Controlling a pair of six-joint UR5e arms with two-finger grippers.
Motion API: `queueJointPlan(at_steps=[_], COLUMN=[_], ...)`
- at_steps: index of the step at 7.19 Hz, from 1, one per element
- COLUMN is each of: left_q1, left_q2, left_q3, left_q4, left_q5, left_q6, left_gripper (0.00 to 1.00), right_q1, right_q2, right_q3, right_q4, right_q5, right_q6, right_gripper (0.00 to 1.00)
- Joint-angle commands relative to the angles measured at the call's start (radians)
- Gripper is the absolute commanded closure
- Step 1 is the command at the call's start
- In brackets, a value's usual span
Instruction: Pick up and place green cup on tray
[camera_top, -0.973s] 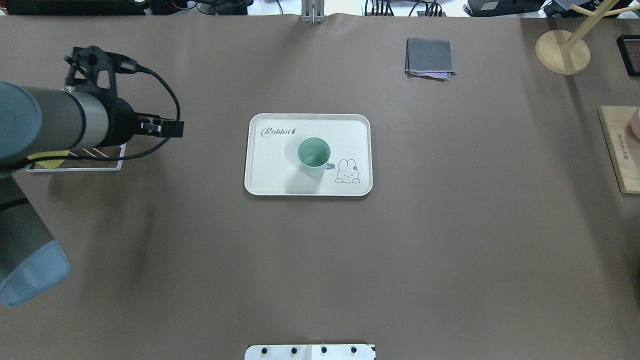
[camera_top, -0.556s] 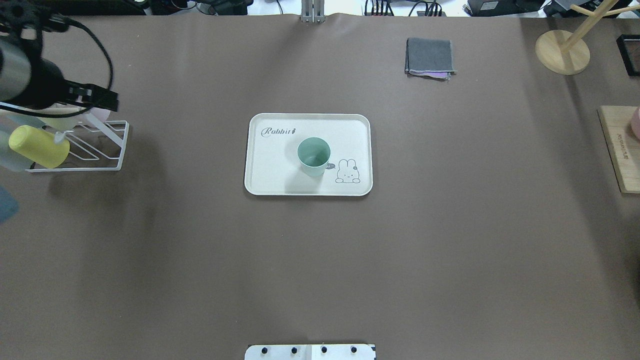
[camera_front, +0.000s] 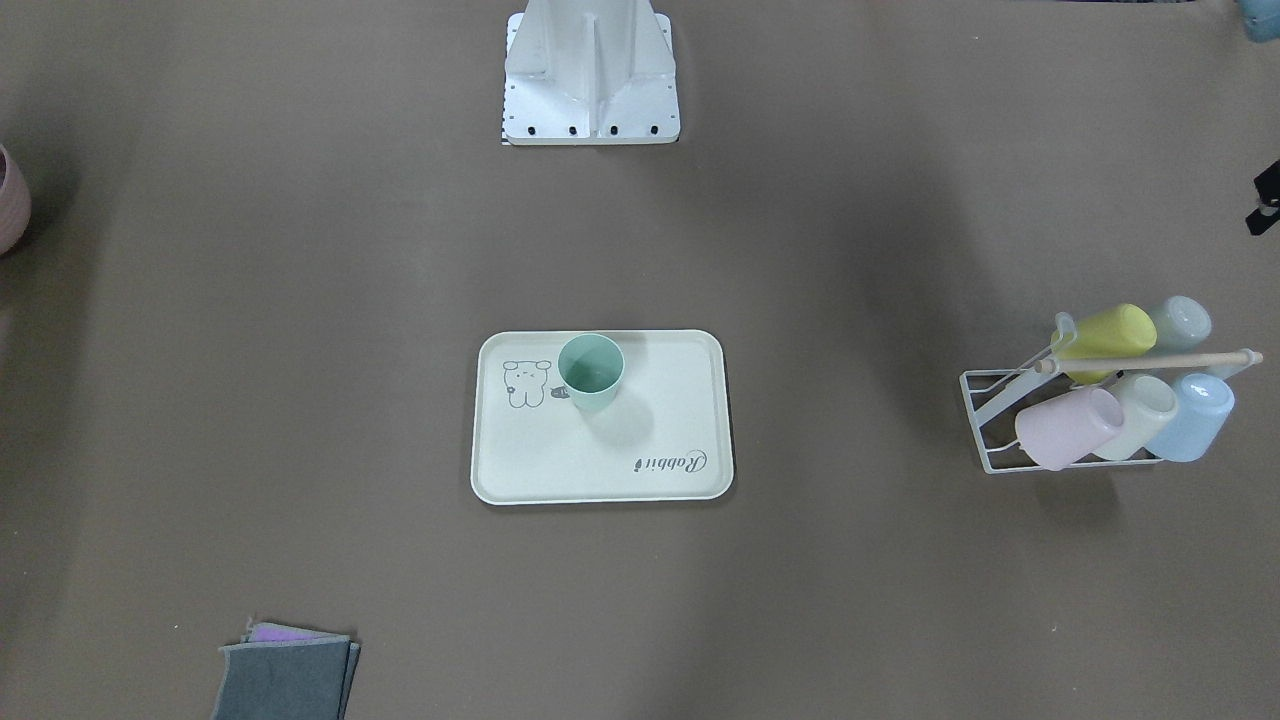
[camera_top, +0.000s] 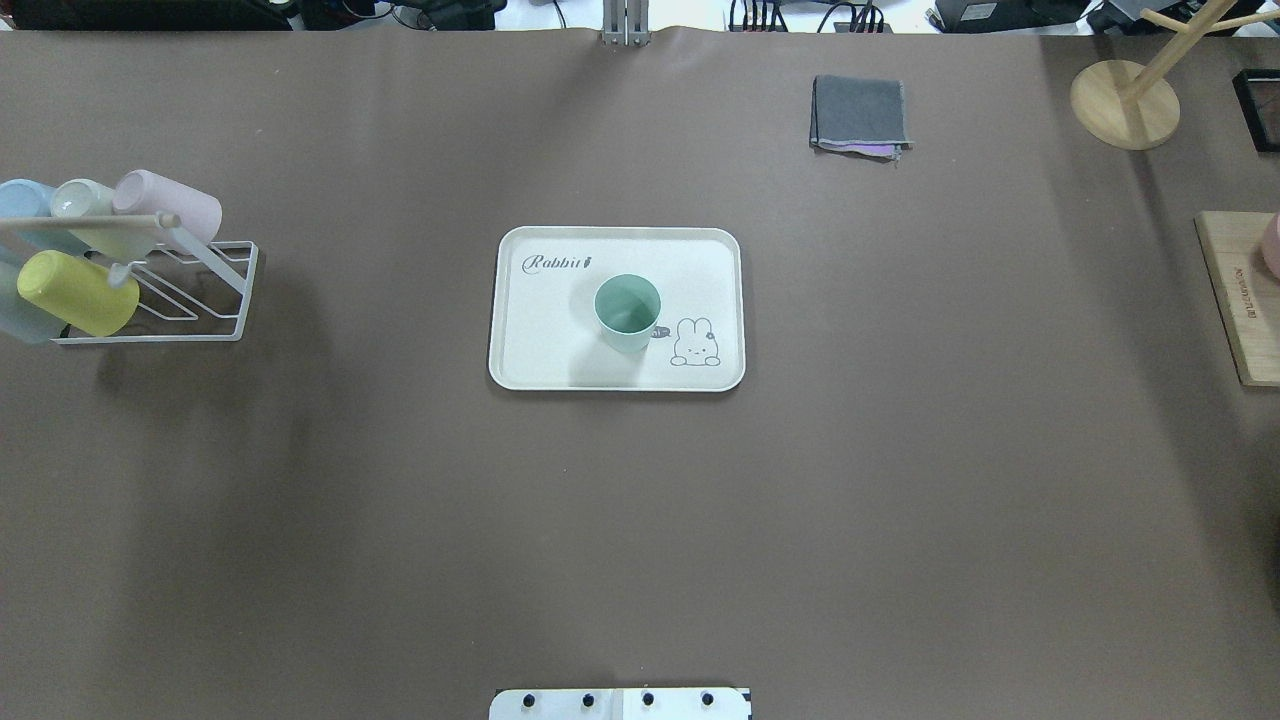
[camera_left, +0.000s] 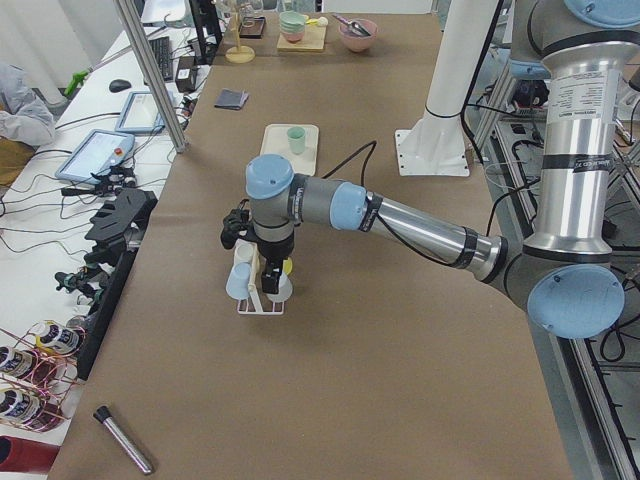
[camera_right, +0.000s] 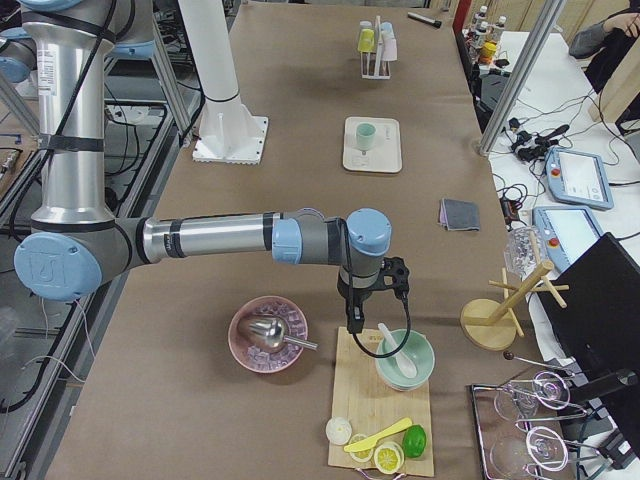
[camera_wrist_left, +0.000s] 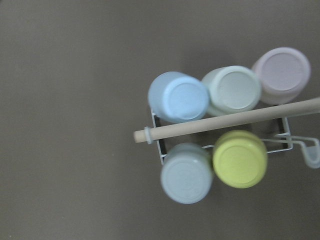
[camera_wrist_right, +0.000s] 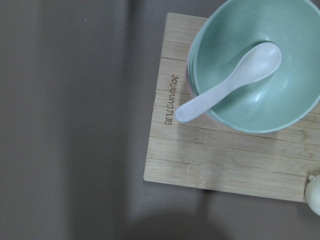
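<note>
On my feed the surface (camera_top: 900, 520) looked like matt brown sheeting. The green cup (camera_top: 628, 312) read as matt plastic, and the tray (camera_top: 530, 345) as smooth cream with a soft sheen. I saw a white-coated metal wire rack (camera_top: 249, 295), a folded grey cloth (camera_top: 860, 110) and a grained wooden board (camera_wrist_right: 220, 155).

Well to the left of the tray (camera_top: 540, 340), the cup rack (camera_top: 150, 340) and its pale blue cup (camera_top: 22, 197) are cut by the overhead view's edge. The left gripper (camera_left: 270, 288) and right gripper (camera_right: 352, 322), both far from the tray, show too small to read their jaws.
</note>
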Motion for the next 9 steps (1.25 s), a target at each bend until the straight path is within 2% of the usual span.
queueJointPlan(at_steps=[1, 4, 9], left_q1=[-0.091, -0.103, -0.105], left_q2=[0.01, 0.072, 0.089], left_q3=[0.093, 0.104, 0.087], left_q4=[-0.001, -0.034, -0.018], left_q5=[-0.009, -0.014, -0.026], left_q6=[0.031, 0.054, 0.052], left_gripper=[0.01, 0.01, 0.01], right_q1=[0.0, 0.002, 0.005], right_q2=[-0.001, -0.003, -0.007], right_q3=[-0.002, -0.003, -0.008], right_q4=[-0.001, 0.0, 0.0], right_q5=[0.005, 0.004, 0.005], right_q6=[0.0, 0.0, 0.0], right_gripper=[0.0, 0.0, 0.0])
